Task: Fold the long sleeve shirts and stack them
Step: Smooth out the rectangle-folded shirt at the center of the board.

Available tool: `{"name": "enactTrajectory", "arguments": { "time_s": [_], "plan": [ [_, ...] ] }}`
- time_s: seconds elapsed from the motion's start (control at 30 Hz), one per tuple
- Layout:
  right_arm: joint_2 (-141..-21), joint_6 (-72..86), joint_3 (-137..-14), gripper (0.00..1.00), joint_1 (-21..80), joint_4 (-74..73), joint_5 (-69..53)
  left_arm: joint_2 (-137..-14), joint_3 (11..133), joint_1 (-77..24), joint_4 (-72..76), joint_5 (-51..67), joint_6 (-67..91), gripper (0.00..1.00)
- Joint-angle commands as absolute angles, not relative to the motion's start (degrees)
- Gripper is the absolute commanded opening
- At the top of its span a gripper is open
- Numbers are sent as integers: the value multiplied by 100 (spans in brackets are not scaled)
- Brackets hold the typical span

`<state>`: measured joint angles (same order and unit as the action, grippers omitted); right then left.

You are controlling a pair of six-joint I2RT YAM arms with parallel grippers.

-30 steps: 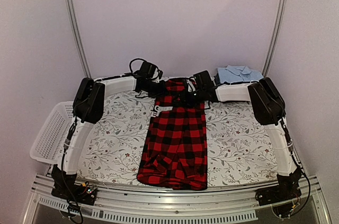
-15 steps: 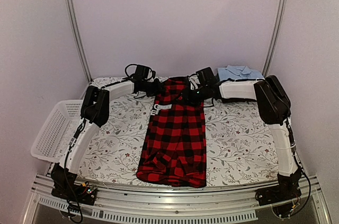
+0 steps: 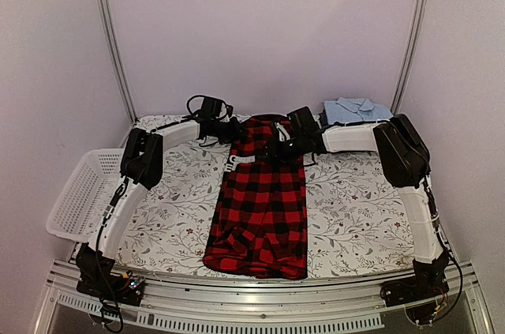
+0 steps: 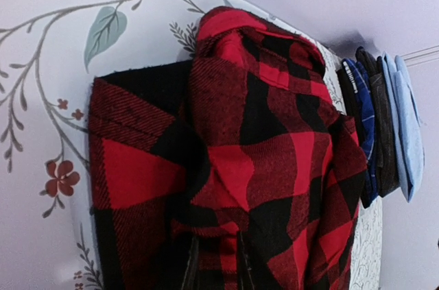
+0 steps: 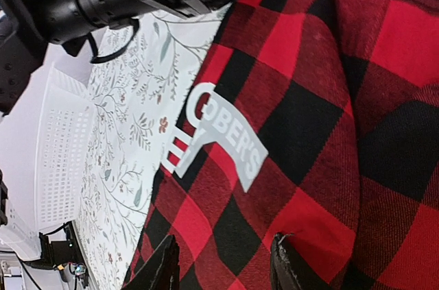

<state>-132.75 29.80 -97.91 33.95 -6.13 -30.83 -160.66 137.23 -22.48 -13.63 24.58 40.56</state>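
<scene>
1 red-and-black shirt [image 3: 259, 208] lies under right gripper [image 5: 223, 269], jaws apart; left gripper [image 3: 235, 133] unclear.

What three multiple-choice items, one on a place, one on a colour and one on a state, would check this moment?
1. Where is the white mesh basket?
A. at the left edge of the table
B. against the far wall, in the middle
C. at the near edge, between the arm bases

2. What colour is the top shirt of the folded stack in the far right corner?
A. dark navy
B. light blue
C. red

3. How does the red-and-black check shirt lie?
A. hanging from a rail
B. bundled in the basket
C. on the table, folded into a long strip

Answers:
1 A: the top view shows it jutting out at the left edge.
2 B: a light blue collar tops the pile.
3 C: it runs from the near edge to the far edge, mid-table.
</scene>
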Motion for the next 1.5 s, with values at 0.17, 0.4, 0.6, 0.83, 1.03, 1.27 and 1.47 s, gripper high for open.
{"name": "enactTrajectory", "arguments": {
  "time_s": [0.17, 0.4, 0.6, 0.83, 1.03, 1.27, 1.47],
  "plan": [
    [-13244, 2797, -9755, 47, 3358, -958, -2883, -15071, 13751, -2223, -1610, 2604, 3407, 29],
    [-12313, 2478, -9416, 51, 3845, -1433, -2194, -13366, 12054, -2381, -1654, 2423, 3078, 35],
    [-11345, 2806, -8359, 39, 4848, -1434, -1643, -11113, 8960, -2562, -905, 2254, 3384, 35],
    [-10967, 3585, -7833, 30, 6056, -1359, -1160, -8790, 6229, -3142, -869, 1826, 3879, 34],
    [-11259, 3943, -7886, 26, 6411, -1356, -793, -7342, 4601, -3713, -976, 1501, 4474, 34],
    [-11563, 4106, -8139, 23, 6445, -1507, -367, -6585, 3994, -4284, -1396, 1183, 4841, 33],
    [-12031, 4303, -8393, 21, 6823, -1769, -274, -6472, 3702, -4648, -1389, 1102, 5083, 33]
  ]
}}
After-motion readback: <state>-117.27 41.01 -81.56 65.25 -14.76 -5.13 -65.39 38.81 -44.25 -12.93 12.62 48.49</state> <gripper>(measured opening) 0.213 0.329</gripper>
